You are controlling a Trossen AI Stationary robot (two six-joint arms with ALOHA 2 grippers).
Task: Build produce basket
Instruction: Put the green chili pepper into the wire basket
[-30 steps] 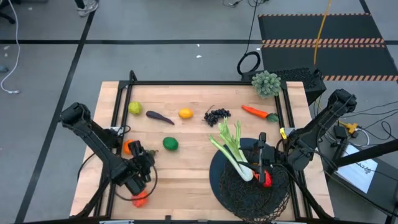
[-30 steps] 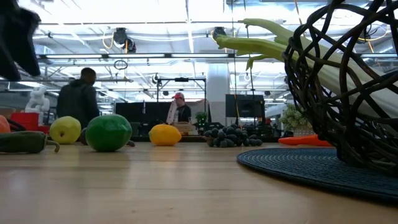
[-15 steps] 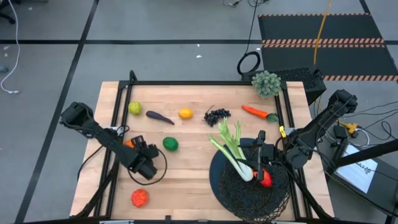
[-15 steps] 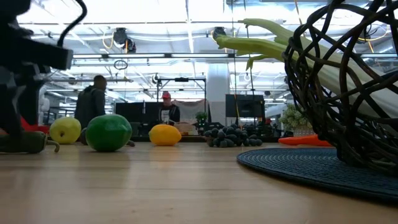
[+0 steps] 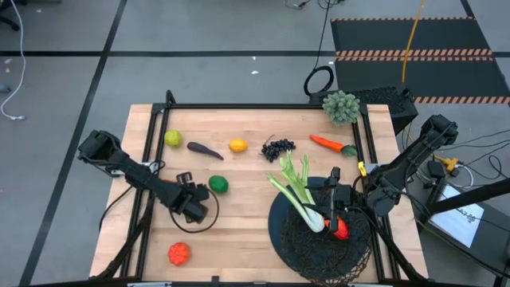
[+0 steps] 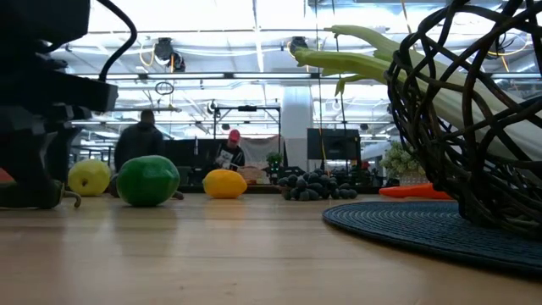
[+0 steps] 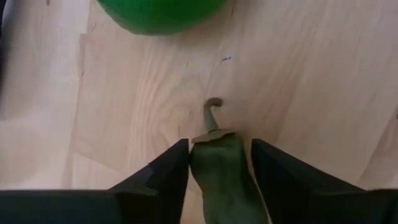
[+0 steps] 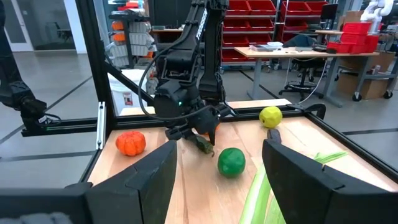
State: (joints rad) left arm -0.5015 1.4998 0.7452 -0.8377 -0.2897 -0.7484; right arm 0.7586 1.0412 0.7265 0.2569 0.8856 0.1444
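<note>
My left gripper (image 5: 195,206) points down at the table's near left, shut on a green pickle (image 7: 219,168) that lies beside the lime (image 5: 218,184). Over the basket (image 5: 319,247) at the near right, my right gripper (image 5: 333,209) hangs level and open, with nothing between its fingers. The celery (image 5: 299,195) has its white base in the basket and its leaves over the rim. A red-orange fruit (image 5: 341,229) lies in the basket. On the table lie a yellow-green fruit (image 5: 173,139), eggplant (image 5: 205,150), lemon (image 5: 237,145), grapes (image 5: 278,147), carrot (image 5: 328,144) and an orange-red fruit (image 5: 178,253). My left gripper has the pickle's stem end (image 7: 214,146) between its two fingers, one finger (image 7: 171,168) on each long side. The fingers come from above, pointing steeply down, across the pickle. The pickle lies on the table with its stem (image 7: 211,112) toward the lime.
The basket stands on a dark round mat (image 6: 406,224). A grey-green bumpy clump (image 5: 341,106) sits at the far right corner. A black frame (image 5: 263,106) runs along the table's edges. Bare wood lies in the middle and near the front edge. People stand in the room behind.
My left gripper has gone from beside the orange-red fruit at the near edge toward the far edge and the right, down onto the pickle next to the lime. The pickle stays on the table. My right arm has kept still.
</note>
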